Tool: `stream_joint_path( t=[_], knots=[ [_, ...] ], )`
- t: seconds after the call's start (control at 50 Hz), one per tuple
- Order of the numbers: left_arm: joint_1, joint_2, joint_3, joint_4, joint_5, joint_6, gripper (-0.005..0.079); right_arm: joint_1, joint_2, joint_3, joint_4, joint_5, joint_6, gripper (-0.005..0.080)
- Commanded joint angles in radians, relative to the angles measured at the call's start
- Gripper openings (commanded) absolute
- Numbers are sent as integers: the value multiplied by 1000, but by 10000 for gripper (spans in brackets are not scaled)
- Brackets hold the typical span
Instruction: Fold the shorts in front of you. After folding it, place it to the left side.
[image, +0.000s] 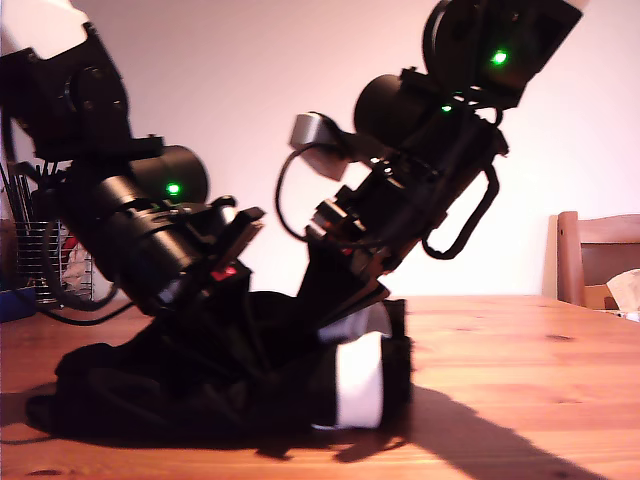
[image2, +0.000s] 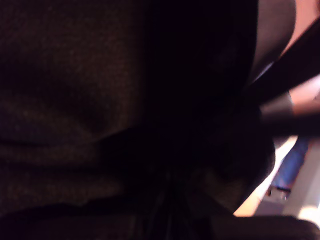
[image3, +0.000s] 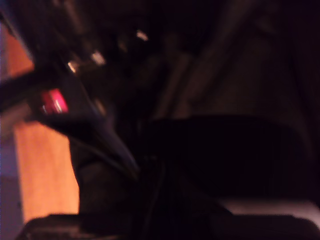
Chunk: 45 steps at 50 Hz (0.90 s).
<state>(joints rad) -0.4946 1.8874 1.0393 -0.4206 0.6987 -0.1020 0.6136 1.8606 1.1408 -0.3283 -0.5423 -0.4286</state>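
Lying bunched on table, shorts are stretching lengthwise across exterior view, white stripe facing its right. Two arms are pressing in, hiding jaws; cannot tell grip of either. Chair is standing behind.

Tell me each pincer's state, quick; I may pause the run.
First pincer: buried in the shorts; cannot be told.
Second pincer: also against the dark fabric; cannot be told.

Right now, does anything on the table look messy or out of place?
Yes. The shorts aren't folded flat: they sit in a bunched heap on the table, with the white stripe curled up at the exterior view's right end. Both arms reach into the heap, hiding their fingers.
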Motion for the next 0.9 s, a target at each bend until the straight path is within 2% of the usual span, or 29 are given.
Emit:
stream_joint_path(
  t=[0.0,0.32,0.52,0.7,0.88],
  knots=[
    [-5,5,-29,-9,4,6,-21,15,39,7,0,0,-25,-11],
    [-5,5,-29,-80,4,51,-21,13,46,7,50,125,-113,-11],
    [-6,5,-30,-90,3,52,-21,-8,46,14,149,177,-130,-11],
    [-6,5,-31,-126,-1,69,-21,-22,46,32,188,270,-206,-11],
    [-6,5,-32,-137,0,84,-21,-57,46,66,200,292,-231,-11]
  ],
)
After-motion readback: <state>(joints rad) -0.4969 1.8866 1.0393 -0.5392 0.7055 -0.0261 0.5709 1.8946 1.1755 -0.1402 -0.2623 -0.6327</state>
